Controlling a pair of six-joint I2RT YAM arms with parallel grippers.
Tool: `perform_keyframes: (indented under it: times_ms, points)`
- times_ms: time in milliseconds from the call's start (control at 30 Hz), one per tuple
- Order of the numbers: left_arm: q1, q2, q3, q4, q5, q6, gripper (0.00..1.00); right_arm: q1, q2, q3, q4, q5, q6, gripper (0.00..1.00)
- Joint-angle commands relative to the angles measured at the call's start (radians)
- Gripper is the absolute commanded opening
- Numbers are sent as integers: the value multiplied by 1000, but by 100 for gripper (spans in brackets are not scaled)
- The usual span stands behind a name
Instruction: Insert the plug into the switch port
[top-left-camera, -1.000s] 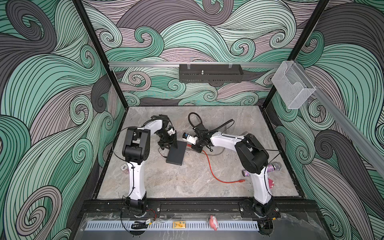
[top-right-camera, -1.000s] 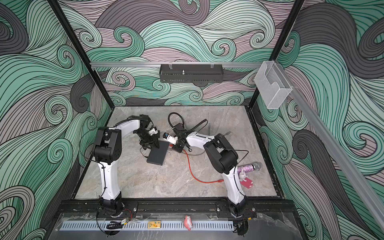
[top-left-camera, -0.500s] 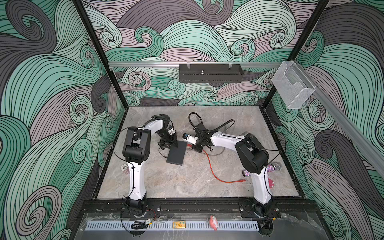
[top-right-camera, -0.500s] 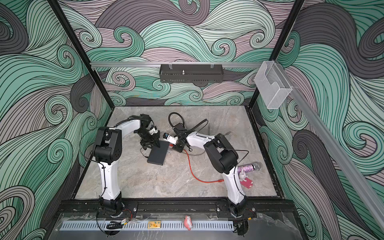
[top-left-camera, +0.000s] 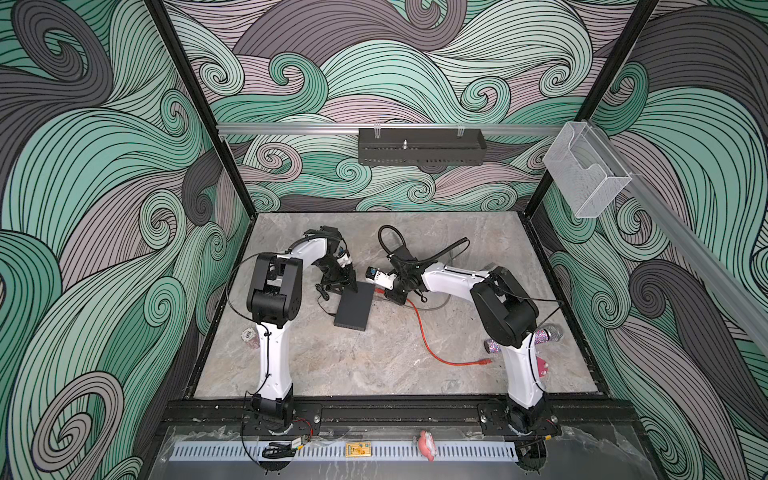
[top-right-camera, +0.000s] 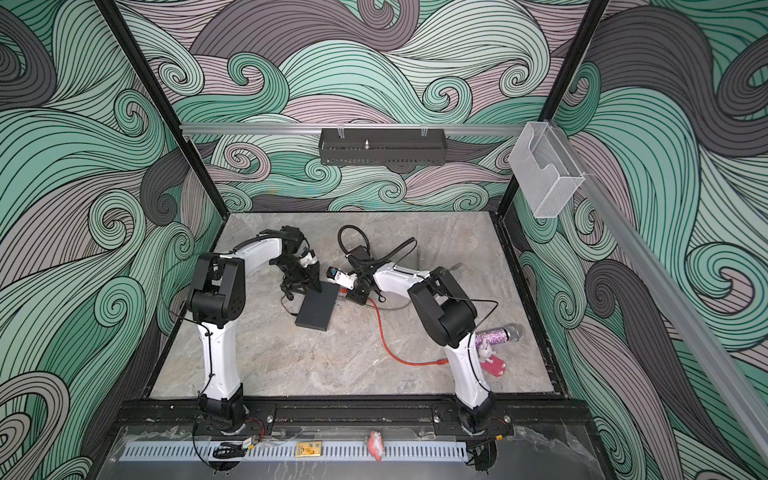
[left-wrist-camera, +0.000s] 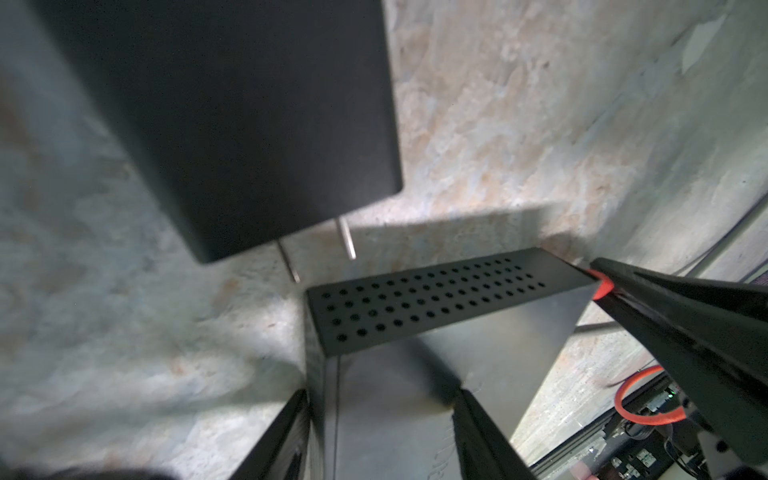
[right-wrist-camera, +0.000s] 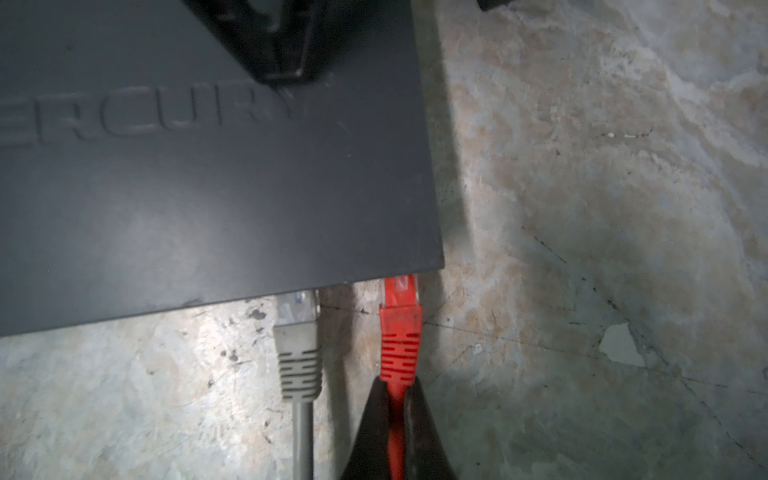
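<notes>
While clamped in right jaws, red plug (right-wrist-camera: 400, 332) at switch (right-wrist-camera: 199, 199) edge.

The left arm (top-left-camera: 278, 365) and the right arm (top-left-camera: 519, 374) match: glossy white tapering shells form the long links, joined by boxy matte-black motor housings (top-left-camera: 274, 293) with round end caps. A thin black cable (top-left-camera: 267, 349) runs along each arm's outside, and a thicker black hose (top-left-camera: 379, 240) rises from the right arm's far end. Each wrist carries a small white block (top-left-camera: 376, 275) with a blue mark. Flat black base plates (top-left-camera: 272, 417), fixed with silver screws (top-left-camera: 318, 419), sit on the near black rail (top-left-camera: 395, 411) beside thin red wires (top-left-camera: 303, 428). The left tool (left-wrist-camera: 382, 392) and right tool (right-wrist-camera: 395, 397) have matte-black wedge-shaped fingers (left-wrist-camera: 486, 436) tapering to narrow tips.
</notes>
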Motion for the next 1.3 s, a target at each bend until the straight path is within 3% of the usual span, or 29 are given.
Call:
perform_keyframes:
  times_ms: [0,333,667,1267]
  points:
    - [-41,55,14,42,8,5,54,31,-49,16,75,-202,-99,7]
    - [-60,68,14,66,46,18,53,45,-12,80,-40,-375,-140,7]
    - [-71,66,-22,86,68,17,52,51,20,111,-22,-272,-47,7]
    - [-100,71,-42,112,88,5,52,83,50,170,-3,-258,-7,6]
